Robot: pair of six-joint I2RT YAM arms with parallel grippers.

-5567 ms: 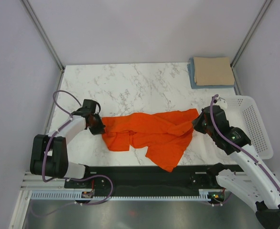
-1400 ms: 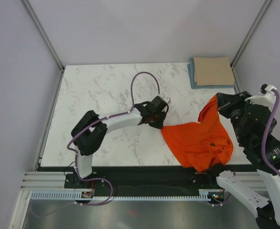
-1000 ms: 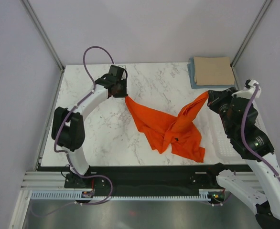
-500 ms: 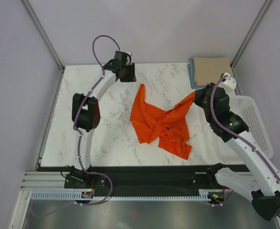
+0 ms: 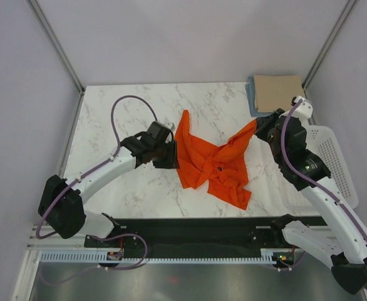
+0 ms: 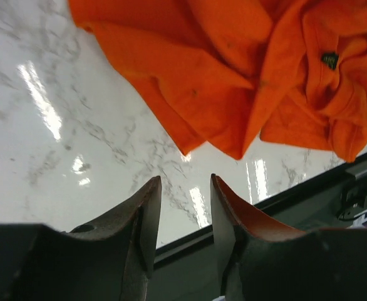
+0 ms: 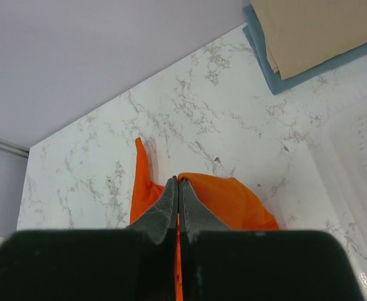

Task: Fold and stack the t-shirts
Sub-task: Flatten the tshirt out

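While our right gripper [image 5: 258, 127] pinches its raised corner, the crumpled orange t-shirt [image 5: 211, 164] sprawls at the middle of the surface [image 5: 114, 113]; only our left wrist view reveals the left gripper [image 6: 183, 183] spread and empty.

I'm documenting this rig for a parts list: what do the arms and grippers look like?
The left arm and right arm have white shells, black joints and a looping purple cable each. The left gripper and right gripper have two dark, tapered fingers.
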